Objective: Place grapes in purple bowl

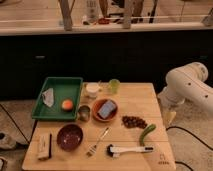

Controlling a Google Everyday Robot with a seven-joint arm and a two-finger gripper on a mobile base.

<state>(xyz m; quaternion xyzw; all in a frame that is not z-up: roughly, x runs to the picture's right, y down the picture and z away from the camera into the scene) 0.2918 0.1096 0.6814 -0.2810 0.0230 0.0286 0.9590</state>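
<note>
While the grapes (134, 121) lie loose on the surface (135, 97), step: reach for them, not yet begun by my reading.
Grapes: dark cluster on the right half of the surface, just right of the brown bowl (95, 113) and near the green vegetable (147, 134); I cannot tell if it touches either.
Purple bowl (69, 137): near-left part of the surface, looks empty, well apart from the grapes; a fork (98, 141) lies between the two.
Gripper (170, 118): mine, pointing down, off the right edge of the surface, to the right of the grapes and clear of everything on it.
Jaws: cannot tell whether wide or narrow.
Next move calls for: swing left over the edge, centre above the cluster, descend from the top, close gently around the bunch.
Watch: the green vegetable is close enough to be nudged; the bunch may shed loose grapes.
Then: lift and carry left over the fork to the purple bowl.
</note>
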